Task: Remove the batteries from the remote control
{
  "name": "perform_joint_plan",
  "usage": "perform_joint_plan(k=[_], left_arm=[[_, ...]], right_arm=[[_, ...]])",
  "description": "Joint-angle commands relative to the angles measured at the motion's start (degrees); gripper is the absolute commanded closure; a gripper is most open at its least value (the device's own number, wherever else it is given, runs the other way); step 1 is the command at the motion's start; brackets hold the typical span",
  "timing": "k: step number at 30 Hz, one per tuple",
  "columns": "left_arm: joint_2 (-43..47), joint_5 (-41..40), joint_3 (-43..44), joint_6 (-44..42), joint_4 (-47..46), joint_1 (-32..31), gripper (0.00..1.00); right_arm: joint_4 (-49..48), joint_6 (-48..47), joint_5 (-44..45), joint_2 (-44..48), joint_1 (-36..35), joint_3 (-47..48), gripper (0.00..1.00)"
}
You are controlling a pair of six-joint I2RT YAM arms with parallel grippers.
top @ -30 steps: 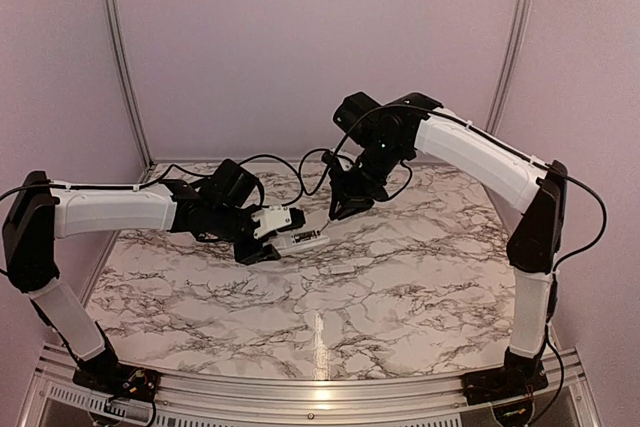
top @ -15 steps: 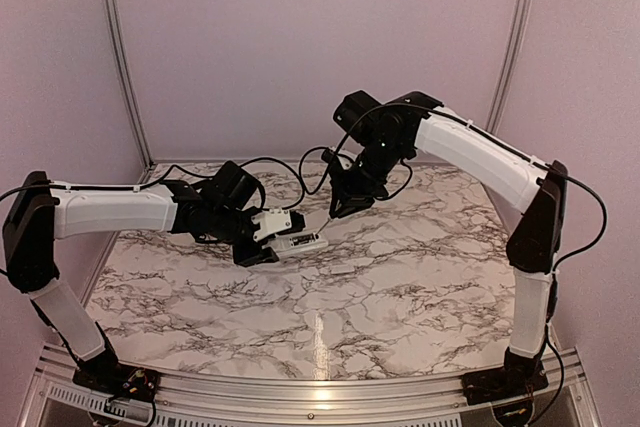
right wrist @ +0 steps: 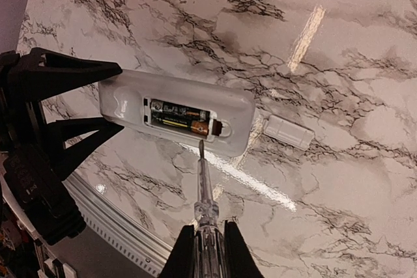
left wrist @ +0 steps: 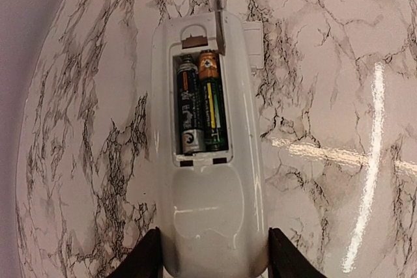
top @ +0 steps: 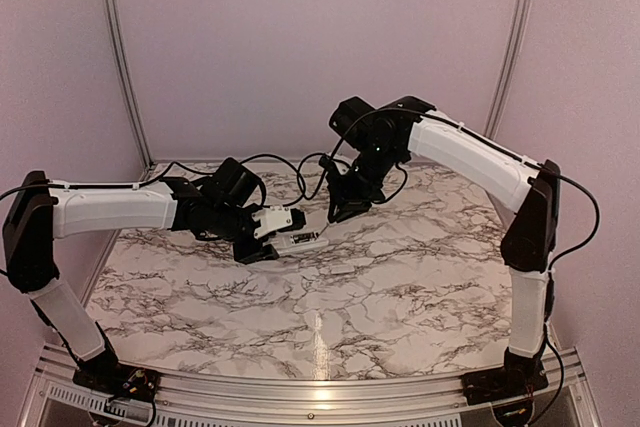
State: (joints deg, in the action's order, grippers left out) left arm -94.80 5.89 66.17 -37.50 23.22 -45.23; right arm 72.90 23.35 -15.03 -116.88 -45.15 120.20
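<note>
left jaws were clamped on the remote control (left wrist: 212, 216), about half spread, one dark finger (left wrist: 144, 258) on each long edge at its near end. remote was back-side up with the battery bay open. in the top view it sat left of desk centre, sticking out of the left jaws toward the right arm. it looked to be held up off the desk (top: 430, 287), but i couldn't tell if the far end touched the marble.

the batteries (left wrist: 202, 105) were both seated in the bay, side by side and lengthways. left one was dark with a silver cap at the end nearer the left jaws. right one was green and yellow with an orange band at the far end.

right jaws were fully closed on the clear handle of a screwdriver (right wrist: 203, 190). the shaft pointed away from the wrist and down at the remote. the tip sat at the far end of the bay, right by the orange end of the green cell and next to the brown contact tab. i couldn't tell if the tip was touching the cell or the bay rim.

battery cover (right wrist: 288, 131) lay flat on the desk, a small white plate just past the remote's far end, on the side toward the right arm. in the left wrist view the remote hid part of it. no jaws were near it.
</note>
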Motion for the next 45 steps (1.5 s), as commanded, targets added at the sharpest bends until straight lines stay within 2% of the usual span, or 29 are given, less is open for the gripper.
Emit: perform_joint_plan(k=[1,10,21,45], left_arm=[[1.12,-0.39,1.68,-0.18,-0.02,-0.29,0.73],[0.82,-0.08,3.26,-0.6,0.92,-0.29,0.74],[-1.95,-0.23,3.59,-1.26,4.57,-0.29,0.76],[-0.35,1.52,3.53,-0.26,5.66,-0.29,0.78]], right_arm=[[0.79,-1.46,1.51,-2.06,-0.47,1.42,1.0],[3.1,-2.64,4.21,-3.92,-0.56,2.88,1.0],[-0.07,-2.11,0.54,-2.03,-0.61,3.58,1.0],[-2.92,-1.23,0.57,-1.63,-0.56,1.56,1.0]])
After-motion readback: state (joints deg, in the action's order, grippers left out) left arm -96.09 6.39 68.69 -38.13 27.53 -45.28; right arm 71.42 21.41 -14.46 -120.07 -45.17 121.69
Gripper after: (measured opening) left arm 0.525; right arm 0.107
